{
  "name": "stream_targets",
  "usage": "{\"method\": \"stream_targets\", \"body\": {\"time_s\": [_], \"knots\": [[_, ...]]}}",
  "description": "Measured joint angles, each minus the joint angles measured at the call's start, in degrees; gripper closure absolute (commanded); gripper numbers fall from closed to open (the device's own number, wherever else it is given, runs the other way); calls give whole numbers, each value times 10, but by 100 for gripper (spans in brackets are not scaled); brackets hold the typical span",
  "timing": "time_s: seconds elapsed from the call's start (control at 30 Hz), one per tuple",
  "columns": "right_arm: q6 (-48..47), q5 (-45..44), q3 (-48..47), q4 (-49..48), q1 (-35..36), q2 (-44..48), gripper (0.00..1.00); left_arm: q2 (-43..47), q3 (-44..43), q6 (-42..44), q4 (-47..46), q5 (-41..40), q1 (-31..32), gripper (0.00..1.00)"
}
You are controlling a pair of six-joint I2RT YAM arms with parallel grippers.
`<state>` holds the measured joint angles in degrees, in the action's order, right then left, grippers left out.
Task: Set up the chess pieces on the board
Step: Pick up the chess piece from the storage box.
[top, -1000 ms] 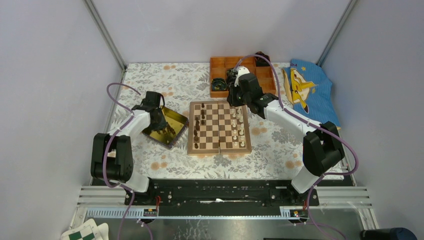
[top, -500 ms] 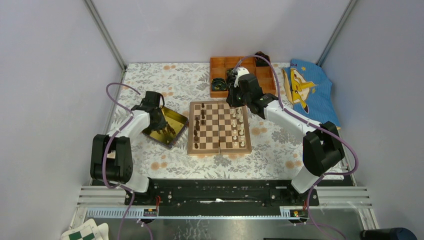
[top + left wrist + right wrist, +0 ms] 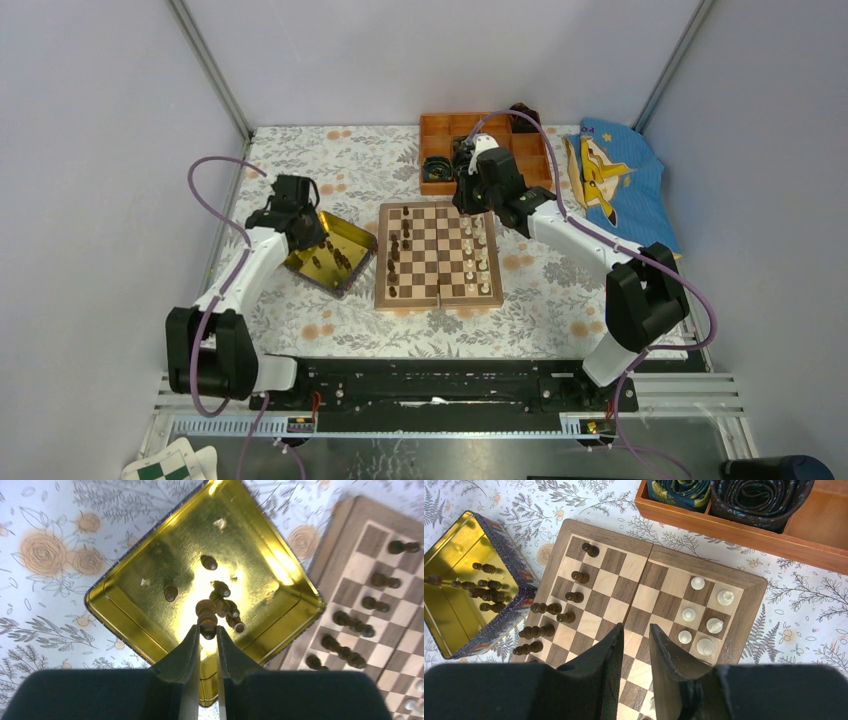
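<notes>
Half-hidden dark piece (image 3: 205,611), seemingly in left gripper (image 3: 208,629)

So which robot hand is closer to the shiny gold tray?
The left hand, right above the shiny gold rectangular tray, pinching a dark brown chess piece. The right hand is over the wooden chessboard.

Gold tray (image 3: 351,234), orange box (image 3: 436,124) holding dark rolls (image 3: 436,166) — blue cloth (image 3: 625,190) beside it.
</notes>
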<state>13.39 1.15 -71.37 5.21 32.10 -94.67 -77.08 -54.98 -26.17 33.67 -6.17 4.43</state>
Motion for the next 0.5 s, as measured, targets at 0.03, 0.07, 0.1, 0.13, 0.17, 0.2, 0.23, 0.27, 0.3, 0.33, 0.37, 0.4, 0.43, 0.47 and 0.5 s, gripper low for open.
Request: {"method": "stream_targets", "body": {"time_s": [0.03,0.07,0.1,0.13,0.17,0.2,0.23,0.27,0.3,0.33,0.37,0.4,0.43,0.47,0.5], "knots": [[0,0,0,0,0,0,68,7,-7,0,6,-2,0,100],[0,0,0,0,0,0,68,12,-14,1,9,-3,1,100],[0,0,0,0,0,0,68,19,-26,1,14,-5,5,100],[0,0,0,0,0,0,68,22,-35,2,17,-7,7,100],[0,0,0,0,0,0,68,24,-48,2,21,-9,11,100],[0,0,0,0,0,0,68,24,-62,3,25,-13,17,100],[0,-1,0,0,0,0,68,22,-81,4,31,-17,29,100],[0,-1,0,0,0,0,68,18,-95,6,35,-21,39,100],[0,-1,0,0,0,0,68,12,-113,9,39,-26,54,100],[0,-1,0,0,0,0,68,4,-132,12,41,-31,69,100],[0,-2,0,0,0,0,68,-7,-150,15,42,-35,85,100],[0,-5,0,0,0,0,68,-21,-171,18,44,-39,101,100],[0,-7,0,0,0,0,68,-33,-185,21,45,-41,112,100],[0,-10,0,0,0,0,68,-50,-203,25,47,-44,126,100],[0,-13,0,0,0,0,68,-66,-217,28,47,-45,137,100]]}}
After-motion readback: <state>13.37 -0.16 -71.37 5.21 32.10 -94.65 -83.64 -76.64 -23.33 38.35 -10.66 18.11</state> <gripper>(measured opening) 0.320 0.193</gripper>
